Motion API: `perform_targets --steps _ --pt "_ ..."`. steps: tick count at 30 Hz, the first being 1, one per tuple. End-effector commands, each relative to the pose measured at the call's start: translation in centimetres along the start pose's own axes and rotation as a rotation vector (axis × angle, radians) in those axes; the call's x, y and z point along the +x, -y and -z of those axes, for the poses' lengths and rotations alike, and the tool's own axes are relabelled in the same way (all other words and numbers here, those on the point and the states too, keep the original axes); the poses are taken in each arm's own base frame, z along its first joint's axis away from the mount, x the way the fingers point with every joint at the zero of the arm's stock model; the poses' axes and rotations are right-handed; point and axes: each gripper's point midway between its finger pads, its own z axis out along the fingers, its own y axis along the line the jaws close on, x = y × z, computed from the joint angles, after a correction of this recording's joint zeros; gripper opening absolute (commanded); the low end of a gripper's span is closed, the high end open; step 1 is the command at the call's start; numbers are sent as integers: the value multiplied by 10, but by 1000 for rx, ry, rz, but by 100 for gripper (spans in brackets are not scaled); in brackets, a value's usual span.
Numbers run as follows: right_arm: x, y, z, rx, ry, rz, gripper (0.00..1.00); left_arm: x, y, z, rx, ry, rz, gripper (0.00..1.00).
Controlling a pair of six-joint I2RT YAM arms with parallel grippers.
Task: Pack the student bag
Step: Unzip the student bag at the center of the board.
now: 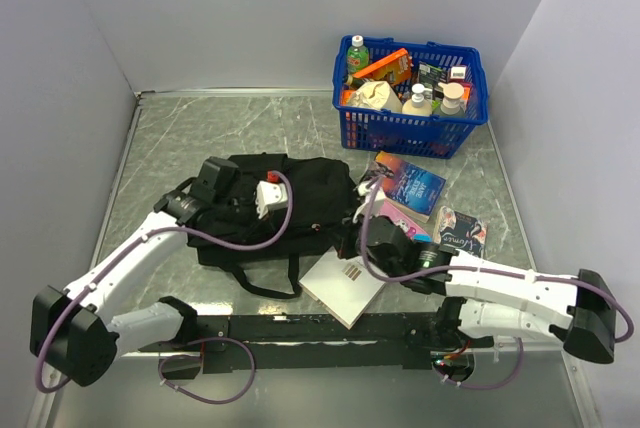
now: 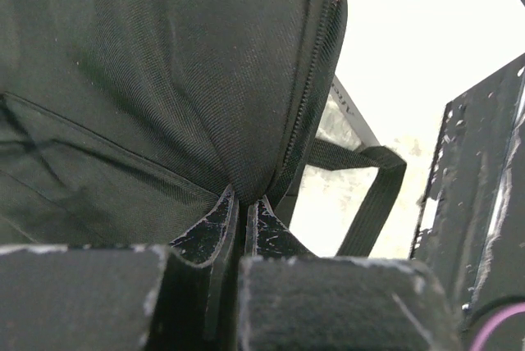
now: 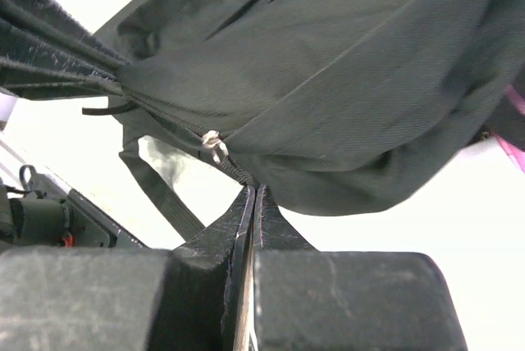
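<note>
The student bag (image 1: pixel 300 198) is a black fabric backpack lying in the middle of the table, straps trailing toward the near edge. My left gripper (image 2: pixel 244 200) is shut on a fold of its fabric beside the zipper (image 2: pixel 308 105). On the bag's right side, my right gripper (image 3: pixel 256 192) is shut on its edge, just by the metal zipper pull (image 3: pixel 213 144). In the top view the right gripper (image 1: pixel 356 228) meets the bag's right end. A black strap (image 2: pixel 373 195) hangs below the bag.
A blue basket (image 1: pixel 465 113) of groceries stands at the back right. Two colourful books (image 1: pixel 410 183) (image 1: pixel 460 230) and a pink box (image 1: pixel 395 216) lie right of the bag. A white book (image 1: pixel 342 288) lies at its near right corner, by the black rail (image 1: pixel 320 328).
</note>
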Motion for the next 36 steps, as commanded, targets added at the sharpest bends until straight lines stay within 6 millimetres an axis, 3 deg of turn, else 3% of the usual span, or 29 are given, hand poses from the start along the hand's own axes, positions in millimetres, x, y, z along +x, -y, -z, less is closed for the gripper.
perform_targets --steps 1,5,8,17,20,21,22,24,25,26,27,29,30,32,36 --pt "-7 46 13 124 9 18 0 22 -10 15 -86 -75 -165 2" --pt "-17 54 15 135 30 11 0 64 -7 19 -106 -196 -246 4" --pt "-17 51 11 133 10 13 0 80 -10 23 -127 -255 -291 5" --pt "-14 51 1 158 -31 47 0 106 -16 29 -147 -347 -423 8" --pt "-19 52 -6 178 -40 56 0 112 -28 33 -203 -386 -471 10" --pt "-25 42 -9 141 -34 49 0 114 -33 35 -219 -401 -490 12" --pt "-26 37 -11 118 -36 51 0 116 -38 37 -237 -405 -480 23" --pt "-25 27 -16 78 -50 45 0 104 -44 38 -266 -358 -441 37" --pt "-25 24 -20 67 -50 40 0 95 -44 38 -274 -324 -420 54" --pt "-24 20 -21 50 -55 35 0 74 -46 42 -292 -270 -410 58" --pt "-23 17 -23 40 -59 34 0 65 -38 44 -271 -229 -372 62" --pt "-19 10 -26 7 -75 26 0 23 -26 48 -223 -85 -355 82" --pt "-18 9 -27 0 -80 21 0 12 -16 51 -195 -41 -314 90" --pt "-16 3 -28 -36 -85 15 0 -17 -4 53 -138 55 -292 95" --pt "-15 -4 -26 -79 -84 14 0 -33 21 31 -15 87 -133 92"
